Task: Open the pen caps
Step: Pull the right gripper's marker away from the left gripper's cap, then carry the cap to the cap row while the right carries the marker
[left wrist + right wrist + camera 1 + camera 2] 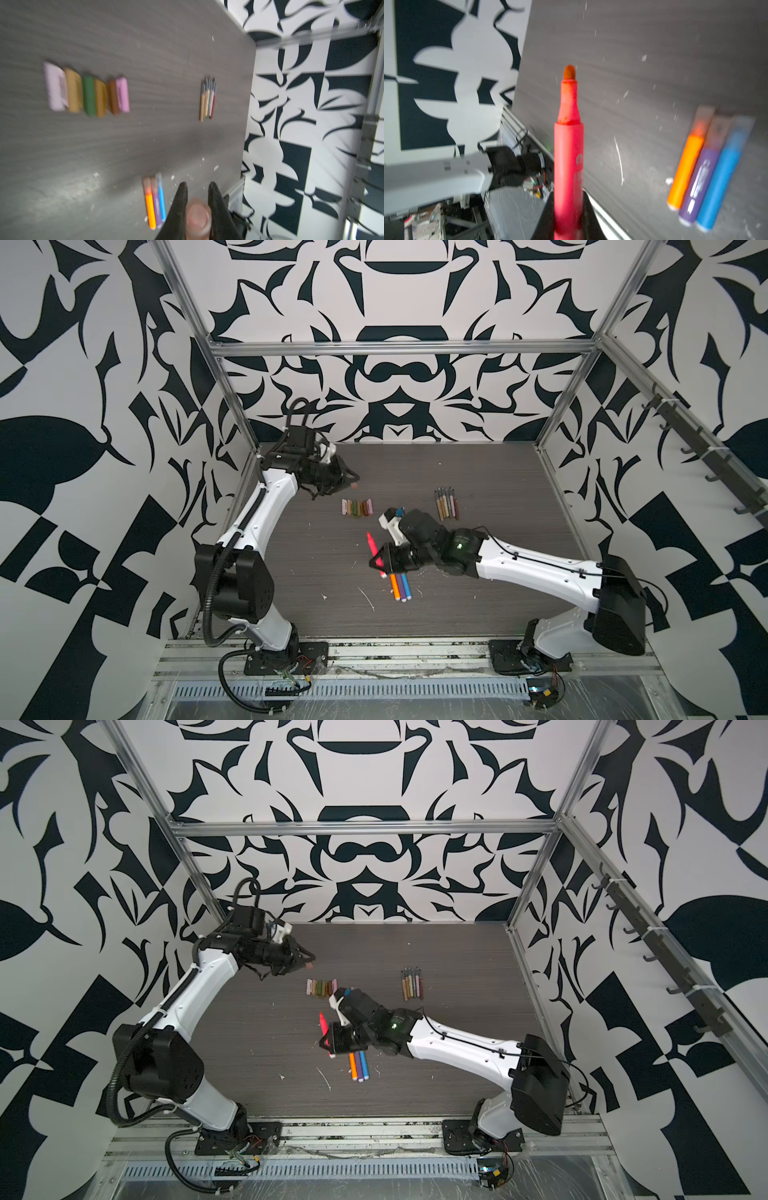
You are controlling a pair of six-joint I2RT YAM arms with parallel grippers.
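At the far left, your left gripper (pixel 197 188) hangs above the table (pixel 316 547), its pincer closed on a translucent peach cap (pixel 198 216) pinched between both fingers. Just to its right, six loose caps (pixel 357 507) lie side by side in a row: pink at each end, with tan, green and brown between. Near the middle, your right gripper (pixel 568 209) is clamped on the pink pen's (pixel 569 155) barrel, holding it above the table with its felt tip bare. Just beside it lie three thick pens (pixel 400 585), orange, purple and blue, touching, each wearing a translucent cap. Farther right, the thin pens (pixel 446 504) lie bunched together, uncapped.
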